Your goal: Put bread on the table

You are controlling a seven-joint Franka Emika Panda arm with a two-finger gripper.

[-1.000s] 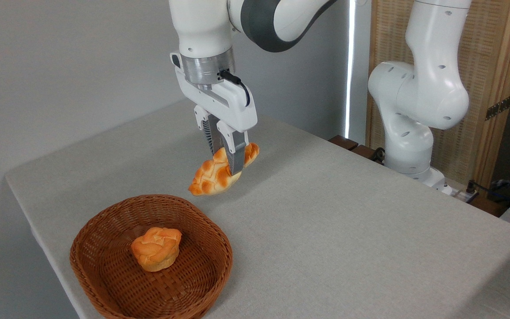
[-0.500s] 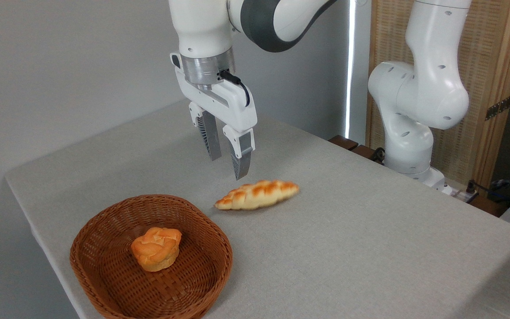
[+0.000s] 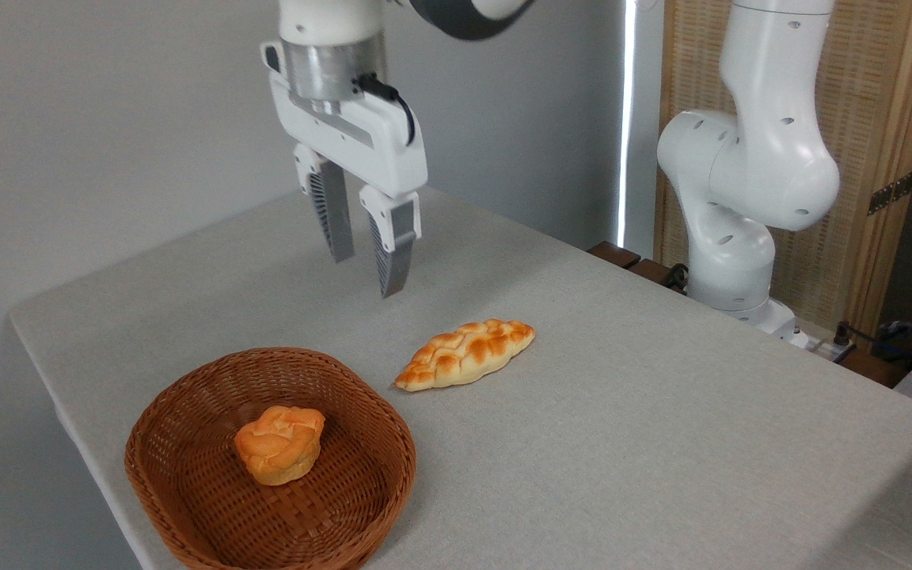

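- the braided bread point(image 3: 465, 354) lies flat on the grey table point(image 3: 662, 427), just right of a wicker basket point(image 3: 187, 491) holding a round bun point(image 3: 279, 443).
- the gripper point(image 3: 367, 275) hangs above the bread, apart from it, jaws spread and empty.

Round bun point(image 3: 279, 443) in wicker basket point(image 3: 187, 507)

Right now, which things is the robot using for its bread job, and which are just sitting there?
For the job:
- the bread, a long braided loaf lying on the table
- the table
- the gripper, open and empty, above the loaf

Just sitting there:
- the wicker basket
- the small round bun inside the basket
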